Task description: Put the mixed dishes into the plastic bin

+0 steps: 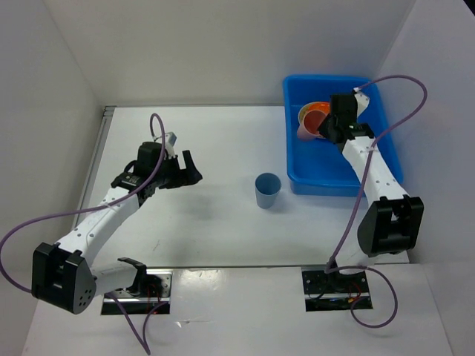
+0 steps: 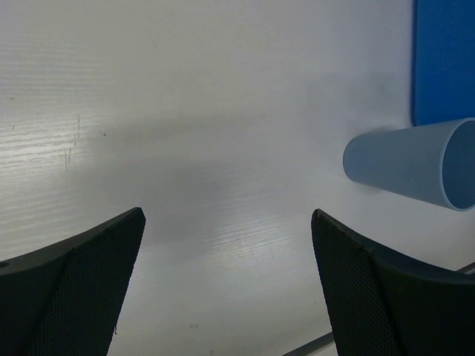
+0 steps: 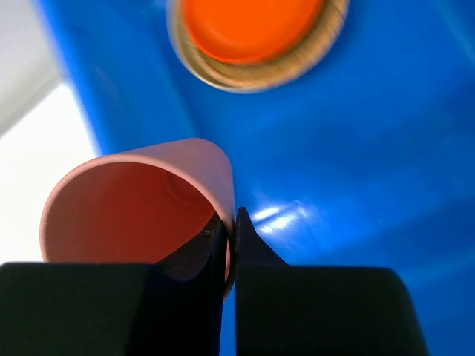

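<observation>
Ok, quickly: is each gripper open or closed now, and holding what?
Left gripper: open, holding nothing.
Right gripper: closed on the pink cup, pinching its rim.

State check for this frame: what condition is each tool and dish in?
left tool: open, empty, over the table.
right tool: shut on the wall of the pink cup.
pink cup: held, tilted, over the bin.
blue cup: upright on the table, outside the bin.
orange plate: lying on the woven tray in the bin.
</observation>
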### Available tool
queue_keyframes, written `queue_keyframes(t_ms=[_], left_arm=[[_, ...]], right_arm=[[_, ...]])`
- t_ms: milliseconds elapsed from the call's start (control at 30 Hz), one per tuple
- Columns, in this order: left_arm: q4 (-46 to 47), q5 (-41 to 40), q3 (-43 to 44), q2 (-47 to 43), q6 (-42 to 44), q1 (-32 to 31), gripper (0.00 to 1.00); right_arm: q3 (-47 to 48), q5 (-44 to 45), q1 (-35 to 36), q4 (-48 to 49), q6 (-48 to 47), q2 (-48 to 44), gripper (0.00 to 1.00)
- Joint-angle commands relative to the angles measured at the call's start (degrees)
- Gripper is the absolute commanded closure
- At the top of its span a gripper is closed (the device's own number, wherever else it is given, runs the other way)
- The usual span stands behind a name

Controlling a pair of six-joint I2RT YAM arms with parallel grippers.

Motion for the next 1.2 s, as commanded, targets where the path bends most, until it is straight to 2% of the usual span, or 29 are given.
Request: queue_keyframes(t_ms=[0,167,267,433,700,933,1033,1067,1100,1167], left_arm=[[2.09,1.28,0.96,1.22,1.56,0.23,0.01],[2.09,2.42,2.62,1.75,1.56,0.23,0.01],[2.09,5.74,5.6,2.8,1.56,0.23,0.01],[1.56,7.08,11.58,6.84,1.56,-4.95,0.01],[0.77,6.46,18.96,13.79,2.7,-9.61,0.01],[-1.24,4.8,28.45,23.35,5.33,-14.53,0.01],[-3.0,1.99,30.75,27.32,6.74,-16.29,0.01],[-3.01,1.11,30.75,27.94,6.74,-17.34,0.01],[-3.01,0.41,30.75,28.55,6.74,-17.96,0.01],[-2.49,-0.65,30.75,28.56,6.74,-17.96,0.01]], right_arm=[[-2.21,-2.94,-2.14,0.99,0.71,1.52,1.0],[-3.44,-1.37,-1.62,-0.33,0.19,5.83,1.0],[-4.94,-1.37,-1.61,-0.86,0.19,6.45,1.0],[-7.14,-1.98,-0.3,-0.34,0.19,6.97,1.0],[-6.0,1.89,2.26,-5.08,-0.43,8.74,1.0],[-5.38,3.03,2.26,-7.46,0.19,8.21,0.99],[-4.86,3.03,2.26,-8.07,0.19,8.74,0.78],[-4.16,3.03,2.26,-8.07,0.19,8.74,0.67],[-4.15,3.03,2.26,-8.07,0.19,8.74,0.5],[-3.36,3.03,2.26,-8.6,0.19,7.25,0.39]])
